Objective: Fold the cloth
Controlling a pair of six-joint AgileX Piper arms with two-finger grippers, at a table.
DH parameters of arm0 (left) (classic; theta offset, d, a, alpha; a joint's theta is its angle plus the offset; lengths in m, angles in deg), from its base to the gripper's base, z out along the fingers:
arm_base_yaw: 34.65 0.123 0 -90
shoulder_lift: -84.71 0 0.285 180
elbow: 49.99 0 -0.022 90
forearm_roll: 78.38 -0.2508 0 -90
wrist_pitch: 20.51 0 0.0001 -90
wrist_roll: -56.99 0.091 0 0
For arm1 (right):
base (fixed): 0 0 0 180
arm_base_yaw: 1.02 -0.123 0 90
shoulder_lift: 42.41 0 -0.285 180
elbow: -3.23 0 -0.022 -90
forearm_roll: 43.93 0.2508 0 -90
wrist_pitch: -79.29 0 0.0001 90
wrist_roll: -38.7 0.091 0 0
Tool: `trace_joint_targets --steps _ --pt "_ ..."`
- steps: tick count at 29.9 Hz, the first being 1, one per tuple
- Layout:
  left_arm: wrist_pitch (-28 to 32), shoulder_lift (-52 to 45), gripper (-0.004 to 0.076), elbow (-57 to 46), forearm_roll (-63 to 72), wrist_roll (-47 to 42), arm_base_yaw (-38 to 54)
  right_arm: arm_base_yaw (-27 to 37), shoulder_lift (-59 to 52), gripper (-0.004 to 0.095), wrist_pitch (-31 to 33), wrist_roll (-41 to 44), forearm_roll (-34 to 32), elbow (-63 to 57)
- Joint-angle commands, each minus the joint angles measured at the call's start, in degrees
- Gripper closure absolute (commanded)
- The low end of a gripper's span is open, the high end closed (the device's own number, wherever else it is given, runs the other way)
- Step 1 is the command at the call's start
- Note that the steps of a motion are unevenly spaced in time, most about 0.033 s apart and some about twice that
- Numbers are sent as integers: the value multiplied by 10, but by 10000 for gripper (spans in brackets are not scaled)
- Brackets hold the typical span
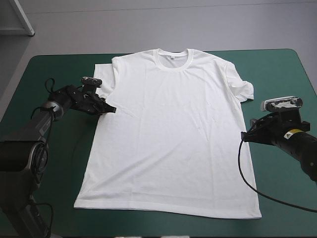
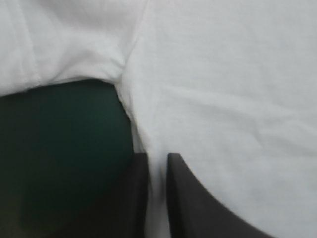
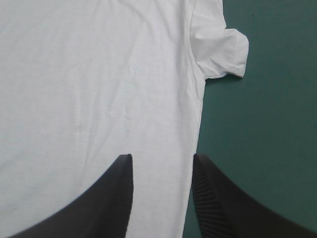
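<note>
We saw the white T-shirt (image 1: 171,134) lying flat and spread out in the middle of the teal-green worktop (image 1: 282,69). Its neck pointed toward 12 o'clock and its bottom edge toward 6 o'clock. The left gripper (image 1: 110,108) was at the shirt's 9 o'clock side, and its black fingers (image 2: 198,203) were closing on the T-shirt's edge. The right gripper (image 1: 245,136) was at the 3 o'clock side. It was let go, spread apart, high above the shirt's edge with nothing in the gap.
</note>
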Motion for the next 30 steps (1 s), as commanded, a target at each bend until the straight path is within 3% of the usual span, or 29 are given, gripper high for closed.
trace_joint_targets --steps 1,6,17,30 --pt "-44 -12 705 2 2 -9 -5 4 -6 537 -40 -10 3 20" --pt "-45 -12 705 2 2 -9 -5 4 34 532 -8 -10 -13 41" --pt "-72 -12 705 2 0 -4 -5 4 297 501 17 -30 -17 212" --pt "-71 -12 705 2 0 -7 -5 1 450 486 -73 -30 -25 233"
